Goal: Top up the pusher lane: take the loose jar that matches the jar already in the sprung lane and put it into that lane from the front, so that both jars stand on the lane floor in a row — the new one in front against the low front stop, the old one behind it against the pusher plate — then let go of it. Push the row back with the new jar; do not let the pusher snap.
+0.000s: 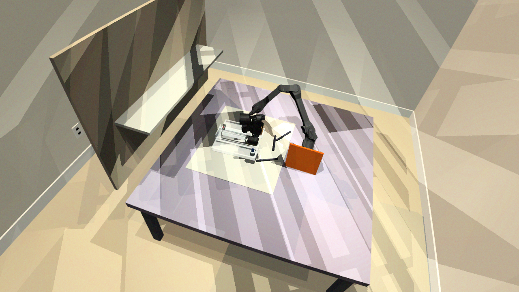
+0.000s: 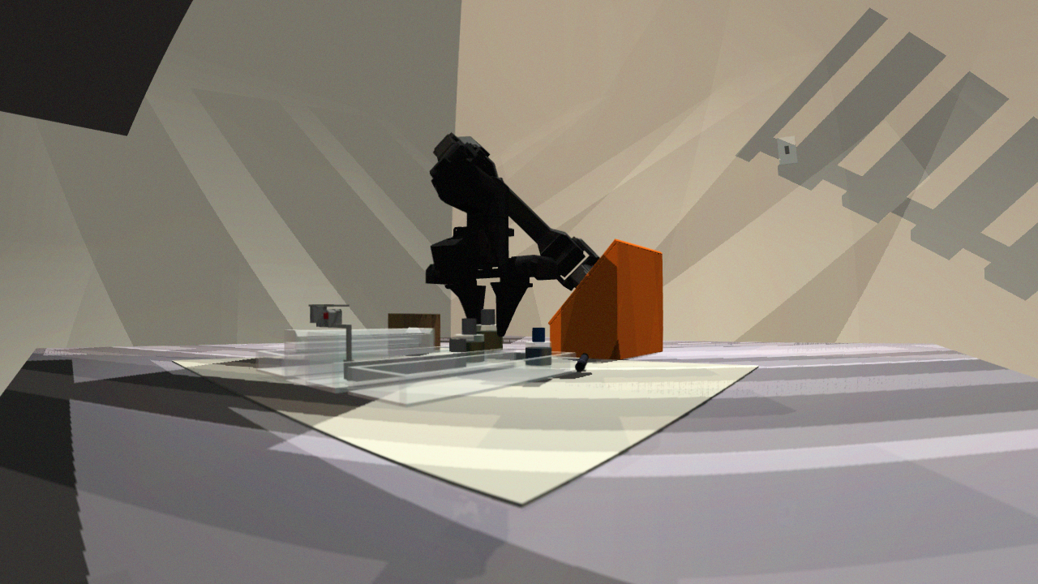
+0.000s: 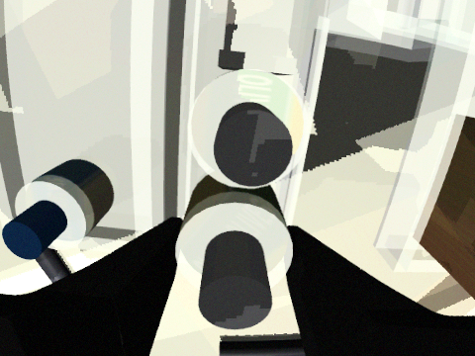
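Note:
My gripper (image 2: 487,325) (image 3: 234,232) is shut on a dark-capped jar (image 2: 491,340) (image 3: 235,282) with a white shoulder and dark olive body. A matching dark-capped jar (image 2: 466,344) (image 3: 252,143) stands in the clear-walled lane (image 3: 317,74), just beyond the held one in the wrist view. The held jar looks slightly higher; whether the two touch and how far its base is above the lane floor cannot be told. The front stop is hidden. The pusher plate is not clearly visible. A blue-capped jar (image 1: 252,152) (image 2: 538,354) (image 3: 89,190) stands to the left in the wrist view.
The clear rack stands on a pale mat (image 1: 232,177) (image 2: 522,465). A brown wooden block (image 2: 413,319) (image 3: 455,208) is at the wrist view's right. Dark rods (image 1: 266,159) (image 2: 581,362) lie near the rack's front. An orange block (image 1: 304,159) (image 2: 638,305) stands by the arm's base.

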Motion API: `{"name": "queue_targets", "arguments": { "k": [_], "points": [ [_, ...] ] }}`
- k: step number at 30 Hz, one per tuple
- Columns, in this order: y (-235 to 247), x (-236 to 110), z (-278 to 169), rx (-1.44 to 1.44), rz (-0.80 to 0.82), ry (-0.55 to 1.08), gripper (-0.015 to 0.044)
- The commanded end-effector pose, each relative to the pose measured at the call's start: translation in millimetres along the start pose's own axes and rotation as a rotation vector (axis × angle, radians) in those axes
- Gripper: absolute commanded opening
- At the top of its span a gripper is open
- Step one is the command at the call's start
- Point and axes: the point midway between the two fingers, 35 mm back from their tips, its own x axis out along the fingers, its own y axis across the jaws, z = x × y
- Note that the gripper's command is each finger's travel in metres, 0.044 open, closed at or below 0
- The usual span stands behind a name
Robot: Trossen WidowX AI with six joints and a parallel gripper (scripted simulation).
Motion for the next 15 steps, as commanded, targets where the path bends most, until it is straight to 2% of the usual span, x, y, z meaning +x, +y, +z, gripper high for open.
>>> {"name": "queue_targets", "arguments": {
  "k": [1,15],
  "points": [
    [-2.2,2.2,3.2,0.008,-0.007,-0.010,0.0000],
    [-3.3,7.5,2.3,0.008,-0.008,-0.010,0.0000]
  ]
}}
